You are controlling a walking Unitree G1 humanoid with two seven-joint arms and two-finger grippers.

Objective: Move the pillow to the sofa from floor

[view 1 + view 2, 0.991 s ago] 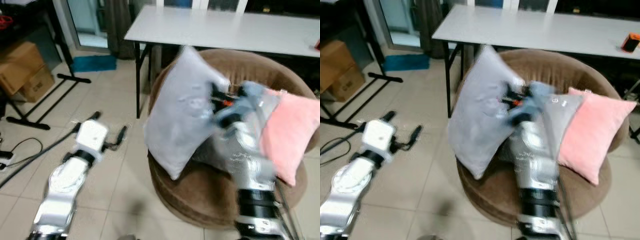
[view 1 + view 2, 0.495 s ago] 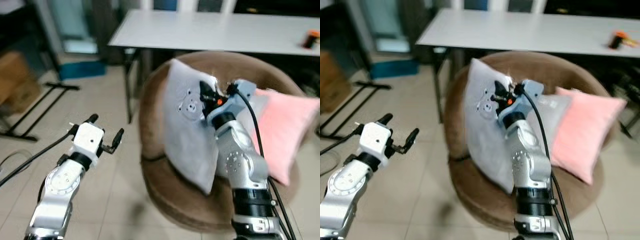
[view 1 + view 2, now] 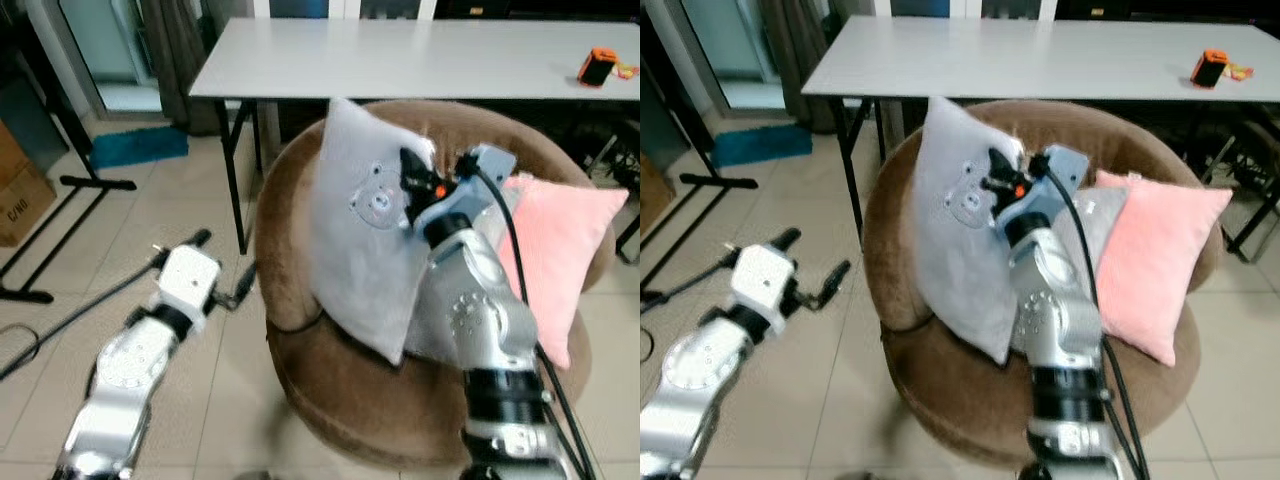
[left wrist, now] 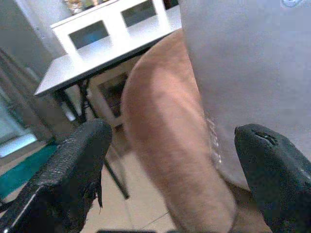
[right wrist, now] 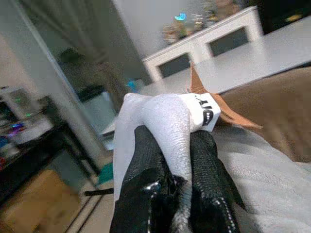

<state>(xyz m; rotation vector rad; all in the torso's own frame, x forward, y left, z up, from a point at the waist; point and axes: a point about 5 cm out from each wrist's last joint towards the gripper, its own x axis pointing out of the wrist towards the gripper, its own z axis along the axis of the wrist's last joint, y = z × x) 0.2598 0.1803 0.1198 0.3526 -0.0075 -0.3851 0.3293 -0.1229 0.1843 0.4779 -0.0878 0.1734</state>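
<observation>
A light grey pillow with a small bear face stands tilted on the round brown sofa chair, leaning against the cushions behind it. My right gripper is shut on the pillow's upper corner; in the right wrist view the black fingers pinch the white fabric and its label. Over the tiled floor, left of the chair, my left gripper hangs open, its fingers spread wide with nothing between them.
A pink cushion and a grey one lie on the chair's right side. A white folding table stands behind with an orange object on it. A black stand, a blue mat and a cardboard box lie left.
The pillow has settled further onto the chair, still pinched by my right gripper. The camera has shifted, so the scene sits more to the left. My left arm stays low.
</observation>
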